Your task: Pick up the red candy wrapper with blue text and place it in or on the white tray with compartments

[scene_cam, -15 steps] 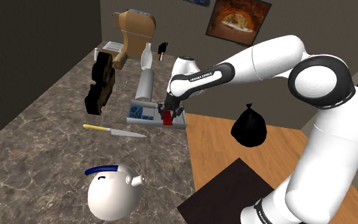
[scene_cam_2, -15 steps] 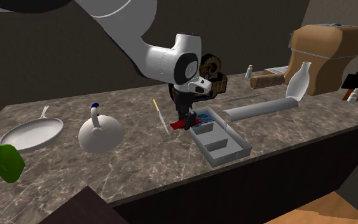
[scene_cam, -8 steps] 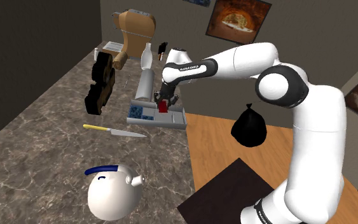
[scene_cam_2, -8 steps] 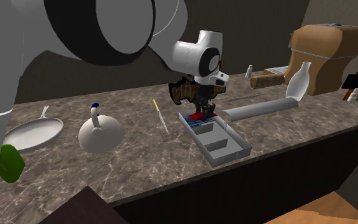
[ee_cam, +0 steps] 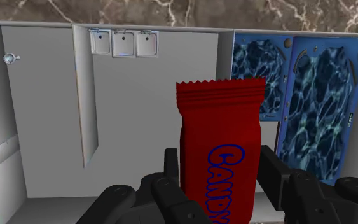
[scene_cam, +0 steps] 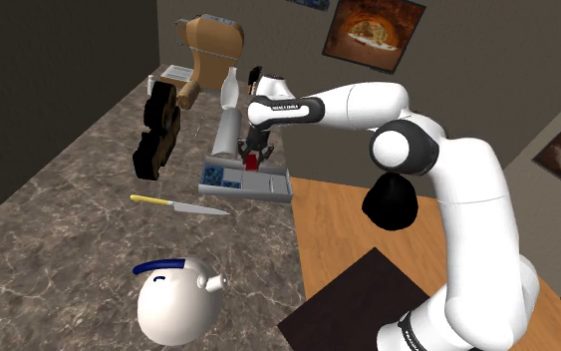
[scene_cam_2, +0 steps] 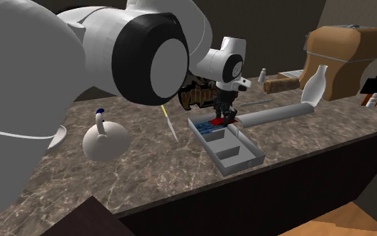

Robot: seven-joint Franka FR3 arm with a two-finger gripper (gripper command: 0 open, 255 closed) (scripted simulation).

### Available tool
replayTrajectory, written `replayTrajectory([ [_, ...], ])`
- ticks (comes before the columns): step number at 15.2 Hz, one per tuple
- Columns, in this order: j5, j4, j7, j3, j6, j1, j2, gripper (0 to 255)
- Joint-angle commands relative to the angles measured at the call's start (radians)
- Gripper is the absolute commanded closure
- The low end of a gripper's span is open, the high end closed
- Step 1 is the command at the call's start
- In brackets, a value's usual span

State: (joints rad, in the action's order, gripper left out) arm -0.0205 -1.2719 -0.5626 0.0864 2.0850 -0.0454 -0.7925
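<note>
gripper (ee_cam: 220, 160): fingers pinching the red candy wrapper (ee_cam: 220, 130) from both sides; blue lettering on the pack faces the wrist camera, zigzag seam pointing away from the hand. wrapper hangs over the white tray (ee_cam: 50, 127), in front of the divider between a bare compartment and the one holding blue patterned cards (ee_cam: 323, 95). contact with the tray floor: cannot tell.

shoulder view: gripper (scene_cam: 251, 155) points down over the tray (scene_cam: 273, 187), which lies by the counter (scene_cam: 59, 239) edge next to the wooden floor; wrapper (scene_cam: 251, 162) sits over the tray's far end. yellow-handled knife (scene_cam: 178, 205) lies just beside the tray; white kettle (scene_cam: 173, 297) stands well apart, towards the near end.
</note>
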Motion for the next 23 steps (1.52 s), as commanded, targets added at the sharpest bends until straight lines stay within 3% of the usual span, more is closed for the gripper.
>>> replayTrajectory([
  [1, -0.001, -0.007, 0.000, 0.000, 0.019, 0.001, -0.012, 255],
  [10, -0.003, -0.018, 0.001, -0.003, 0.094, 0.002, -0.076, 255],
  [17, -0.003, -0.017, 0.001, -0.003, 0.094, 0.002, -0.077, 255],
  [18, -0.003, -0.017, 0.001, -0.003, 0.094, 0.002, -0.077, 0],
  [23, -0.003, -0.017, 0.001, -0.003, 0.094, 0.002, -0.077, 0],
])
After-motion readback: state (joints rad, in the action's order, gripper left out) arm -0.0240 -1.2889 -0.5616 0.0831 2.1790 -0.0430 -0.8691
